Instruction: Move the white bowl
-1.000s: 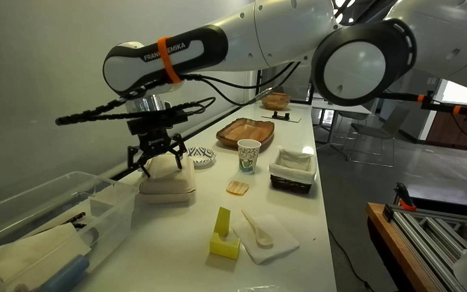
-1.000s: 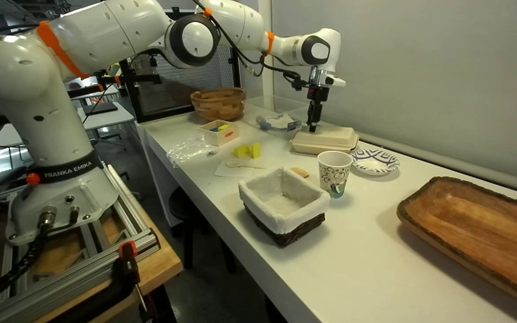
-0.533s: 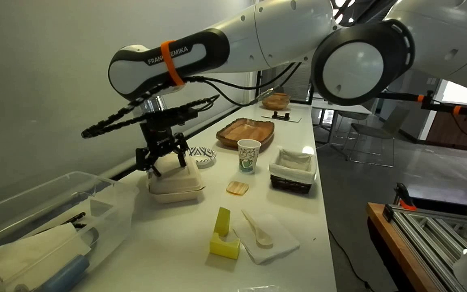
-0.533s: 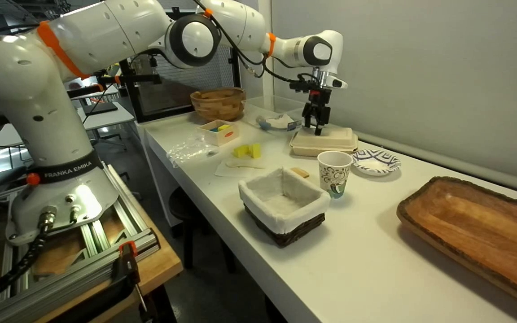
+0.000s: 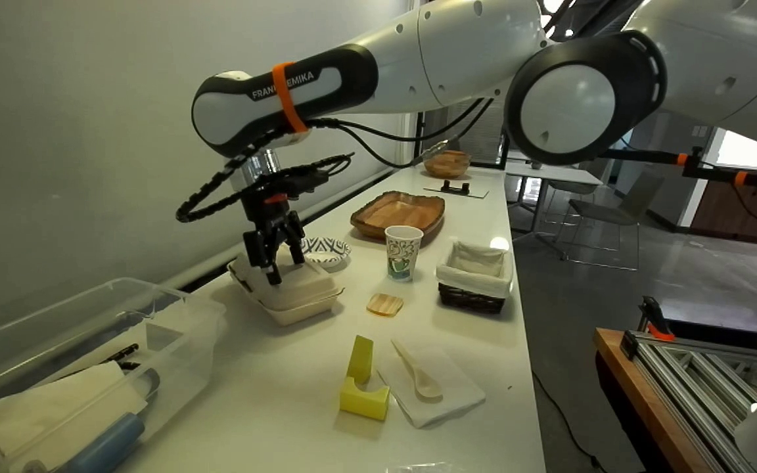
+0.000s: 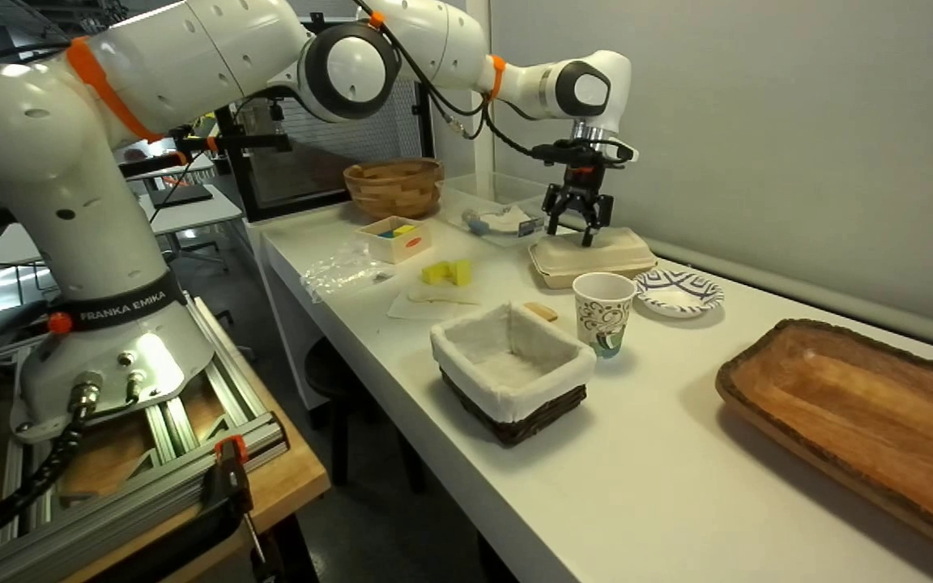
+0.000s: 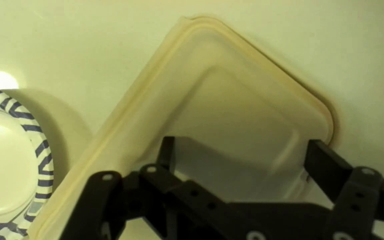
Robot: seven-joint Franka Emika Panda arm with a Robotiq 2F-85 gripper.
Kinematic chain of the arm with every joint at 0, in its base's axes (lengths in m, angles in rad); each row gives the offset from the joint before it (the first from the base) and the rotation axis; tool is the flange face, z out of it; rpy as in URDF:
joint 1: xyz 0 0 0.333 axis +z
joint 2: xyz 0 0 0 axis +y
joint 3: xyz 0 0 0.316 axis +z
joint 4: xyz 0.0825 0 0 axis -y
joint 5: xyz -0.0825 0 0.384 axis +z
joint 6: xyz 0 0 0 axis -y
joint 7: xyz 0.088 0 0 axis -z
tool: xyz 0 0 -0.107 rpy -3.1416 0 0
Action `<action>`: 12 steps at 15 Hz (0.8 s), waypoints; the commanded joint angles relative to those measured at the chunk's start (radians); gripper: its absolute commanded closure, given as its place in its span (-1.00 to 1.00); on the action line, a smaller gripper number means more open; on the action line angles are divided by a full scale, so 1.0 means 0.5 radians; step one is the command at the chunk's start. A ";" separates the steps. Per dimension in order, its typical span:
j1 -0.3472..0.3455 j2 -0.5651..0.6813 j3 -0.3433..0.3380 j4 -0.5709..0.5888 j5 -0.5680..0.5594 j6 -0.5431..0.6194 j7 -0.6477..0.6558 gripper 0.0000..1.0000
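Note:
The white bowl, an off-white squarish clamshell container [image 5: 299, 295], lies on the counter near the wall. It also shows in an exterior view [image 6: 624, 255] and fills the middle of the wrist view [image 7: 232, 96], turned at an angle. My gripper [image 5: 286, 268] points down over the lid, its fingertips low at the lid's top. It also shows in an exterior view [image 6: 570, 235]. In the wrist view the gripper [image 7: 242, 144] is open, with its fingers wide apart over the lid. The fingertips appear to touch the lid; the exact contact cannot be told.
A striped plate [image 6: 705, 291] lies close beside the container. A paper cup [image 5: 400, 263], a cloth-lined basket [image 6: 551, 376] and a wooden tray [image 5: 398, 210] stand nearby. A clear plastic bin [image 5: 204, 315] is on its far side. The wall [image 5: 89, 164] runs behind.
My gripper has turned and shifted slightly away from the wall and bin. The container has turned and slid with it on the counter. The other objects have not visibly moved.

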 commanded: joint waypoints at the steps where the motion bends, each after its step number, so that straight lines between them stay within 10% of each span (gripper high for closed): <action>1: -0.038 -0.067 0.044 -0.070 -0.014 -0.141 -0.382 -1.00; 9: 0.035 -0.134 -0.008 -0.092 -0.112 -0.568 -1.059 -1.00; 12: 0.046 -0.136 -0.028 -0.015 0.017 -0.406 -0.489 -1.00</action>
